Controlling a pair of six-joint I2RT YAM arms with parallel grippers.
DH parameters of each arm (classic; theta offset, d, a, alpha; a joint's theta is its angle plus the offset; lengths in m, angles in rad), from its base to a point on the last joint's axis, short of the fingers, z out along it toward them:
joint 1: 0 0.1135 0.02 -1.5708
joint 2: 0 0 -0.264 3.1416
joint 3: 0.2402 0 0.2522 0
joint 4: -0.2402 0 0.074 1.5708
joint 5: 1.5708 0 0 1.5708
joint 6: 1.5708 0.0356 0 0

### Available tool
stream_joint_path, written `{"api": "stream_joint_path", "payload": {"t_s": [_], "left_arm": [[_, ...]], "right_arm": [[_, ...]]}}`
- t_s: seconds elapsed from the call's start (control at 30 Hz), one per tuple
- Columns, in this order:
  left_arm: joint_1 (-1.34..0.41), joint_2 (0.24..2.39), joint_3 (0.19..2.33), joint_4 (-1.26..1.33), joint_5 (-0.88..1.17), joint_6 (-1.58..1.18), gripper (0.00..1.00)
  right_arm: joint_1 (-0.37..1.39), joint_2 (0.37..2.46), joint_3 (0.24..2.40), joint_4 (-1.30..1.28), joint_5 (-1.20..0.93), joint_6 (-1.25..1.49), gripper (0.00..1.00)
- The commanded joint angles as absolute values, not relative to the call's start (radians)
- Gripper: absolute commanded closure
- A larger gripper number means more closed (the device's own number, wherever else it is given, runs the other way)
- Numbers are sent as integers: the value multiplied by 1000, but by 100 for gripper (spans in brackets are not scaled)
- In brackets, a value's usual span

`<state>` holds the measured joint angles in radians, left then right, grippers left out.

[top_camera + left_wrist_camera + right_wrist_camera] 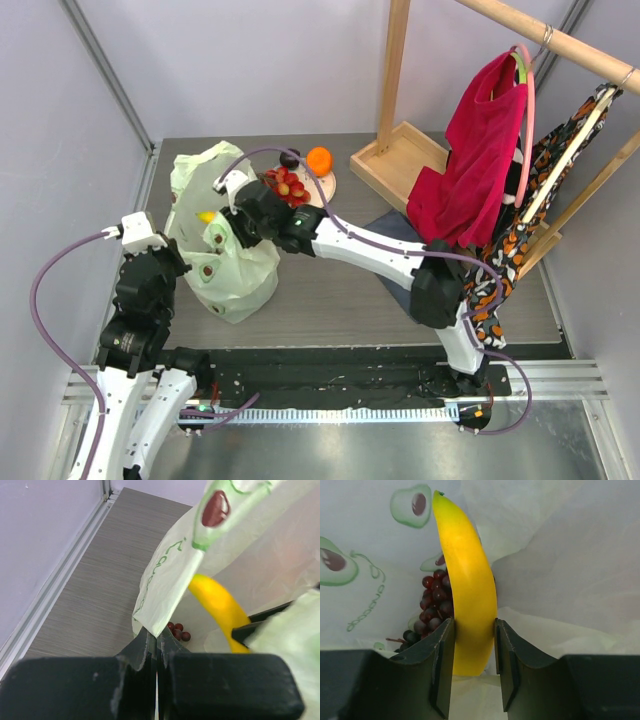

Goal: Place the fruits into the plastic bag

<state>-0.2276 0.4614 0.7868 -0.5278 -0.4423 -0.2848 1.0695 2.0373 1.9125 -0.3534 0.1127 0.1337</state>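
Observation:
The pale green plastic bag (225, 270) with avocado prints stands on the table's left side. My left gripper (156, 635) is shut on its rim (165, 580) and holds the mouth up. Reaching in from the right, my right gripper (474, 625) is shut on a yellow banana (465, 570), which lies aslant inside the bag's mouth. The banana (207, 216) also shows from above. A dark purple grape bunch (434, 605) lies at the bottom of the bag. Red fruits (288, 185), an orange (319, 160) and a dark round fruit (289, 158) sit on a wooden plate (325, 185) behind the bag.
A wooden clothes rack stands at the back right with a red cloth (470, 160) and a patterned cloth (520, 230) hanging from it. Its wooden base tray (400, 160) lies beside the plate. A dark mat (395, 230) lies under my right arm. Walls close in the left and back.

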Motion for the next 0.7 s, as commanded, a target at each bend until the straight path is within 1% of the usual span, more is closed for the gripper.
{"api": "stream_joint_path", "payload": {"t_s": [0.0, 0.13, 0.17, 0.23, 0.27, 0.33, 0.37, 0.43, 0.47, 0.5, 0.53, 0.67], "left_arm": [[-224, 454, 788, -474, -433, -290, 100], [-224, 457, 787, -476, -433, -290, 100], [-222, 456, 788, -476, -433, -290, 100], [-224, 460, 787, -476, -431, -290, 100], [-222, 459, 787, -474, -431, -291, 100], [-222, 460, 788, -476, -430, -291, 100], [-222, 460, 788, -477, -430, -290, 100], [-224, 459, 788, -477, -431, -290, 100], [-222, 457, 788, -476, -430, -291, 100], [-224, 459, 788, -476, -430, -291, 100], [-224, 457, 788, -477, -430, -290, 100], [-224, 459, 788, -477, -431, -291, 100]], "right_arm": [[1071, 2101, 2016, -488, 81, 124, 98], [1071, 2112, 2025, -492, 87, 120, 94], [1071, 2109, 2025, -491, 89, 117, 88], [1069, 2105, 2022, -491, 90, 117, 82], [1071, 2100, 2017, -492, 94, 115, 73], [1069, 2094, 2011, -486, 94, 114, 65], [1071, 2086, 2003, -483, 94, 115, 55], [1069, 2082, 1997, -471, 92, 115, 47], [1069, 2080, 1994, -468, 89, 114, 40], [1069, 2076, 1993, -463, 86, 115, 37], [1071, 2075, 1991, -460, 83, 114, 31], [1071, 2071, 1991, -446, 68, 115, 27]]}}
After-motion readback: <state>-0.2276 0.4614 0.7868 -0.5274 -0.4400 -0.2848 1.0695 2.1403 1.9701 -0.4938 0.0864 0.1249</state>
